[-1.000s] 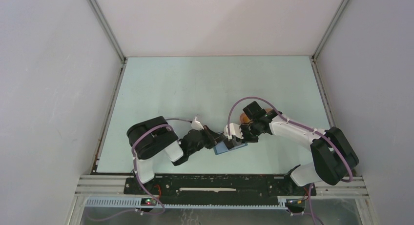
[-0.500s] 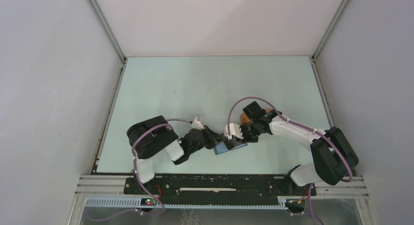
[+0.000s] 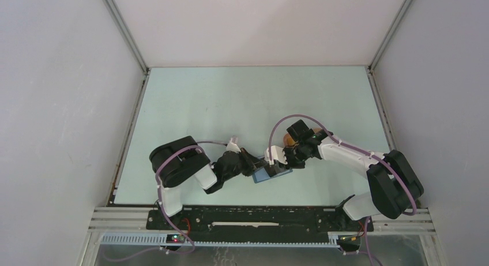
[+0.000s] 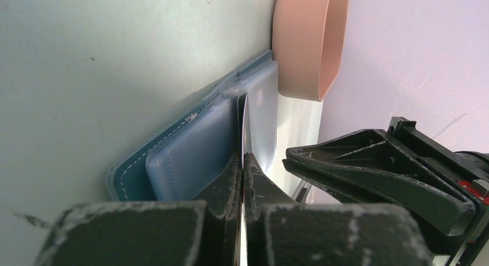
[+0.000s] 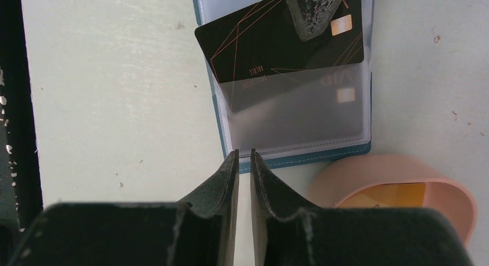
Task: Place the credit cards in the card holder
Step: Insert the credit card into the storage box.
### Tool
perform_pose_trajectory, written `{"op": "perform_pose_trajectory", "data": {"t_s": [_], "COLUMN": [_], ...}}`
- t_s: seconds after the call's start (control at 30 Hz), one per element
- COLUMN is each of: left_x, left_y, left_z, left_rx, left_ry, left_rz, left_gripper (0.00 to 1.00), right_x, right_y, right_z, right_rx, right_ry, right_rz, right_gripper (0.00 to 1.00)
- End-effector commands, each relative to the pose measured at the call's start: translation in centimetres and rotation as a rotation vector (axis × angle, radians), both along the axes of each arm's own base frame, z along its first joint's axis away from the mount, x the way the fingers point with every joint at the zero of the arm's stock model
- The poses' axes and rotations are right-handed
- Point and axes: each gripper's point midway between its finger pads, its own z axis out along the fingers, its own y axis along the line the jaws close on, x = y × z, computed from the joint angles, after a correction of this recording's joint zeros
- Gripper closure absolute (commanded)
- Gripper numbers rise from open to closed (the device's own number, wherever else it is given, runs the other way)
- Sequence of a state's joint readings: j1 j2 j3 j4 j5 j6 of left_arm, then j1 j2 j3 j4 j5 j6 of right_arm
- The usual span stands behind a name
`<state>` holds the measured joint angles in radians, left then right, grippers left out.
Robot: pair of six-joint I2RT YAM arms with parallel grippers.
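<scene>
The card holder point(image 5: 288, 153), a blue wallet, lies open on the table with its clear sleeves up; it also shows in the top view point(image 3: 266, 175) and the left wrist view point(image 4: 173, 156). My left gripper point(image 4: 243, 156) is shut on a black credit card point(image 5: 271, 41) with thin gold lines. The card sits about half inside a clear sleeve, and in the left wrist view it shows edge-on point(image 4: 243, 119). My right gripper point(image 5: 243, 156) is shut with only a narrow gap, nothing between the fingers, its tips at the wallet's near edge. An orange-yellow card point(image 5: 392, 195) lies in the peach tray.
The peach-pink oval tray point(image 5: 369, 168) stands right against the wallet's corner, below the right arm point(image 3: 346, 153) in the top view. Both grippers meet over the wallet near the table's front middle. Grey walls enclose the table on three sides.
</scene>
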<state>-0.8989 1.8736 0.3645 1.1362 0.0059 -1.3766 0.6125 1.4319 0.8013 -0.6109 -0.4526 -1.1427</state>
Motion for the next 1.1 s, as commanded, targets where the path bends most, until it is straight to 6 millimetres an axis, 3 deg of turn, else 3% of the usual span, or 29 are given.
{"op": "perform_pose_trajectory", "data": {"t_s": [0.0, 1.07], "left_x": [-0.8, -2.0], "left_y": [0.0, 0.0], "left_z": [-1.3, -2.4], "left_rx": [0.034, 0.042], "left_ry": [0.046, 0.08], "left_rz": [-0.033, -0.107], "left_gripper": [0.98, 0.98], "right_x": [0.2, 0.3], "right_y": [0.6, 0.2], "right_z": [0.7, -1.1], "right_rx": [0.011, -0.077], "right_ry": [-0.016, -0.005], "right_rz": [0.015, 0.008], "right_gripper": [0.8, 0.81]}}
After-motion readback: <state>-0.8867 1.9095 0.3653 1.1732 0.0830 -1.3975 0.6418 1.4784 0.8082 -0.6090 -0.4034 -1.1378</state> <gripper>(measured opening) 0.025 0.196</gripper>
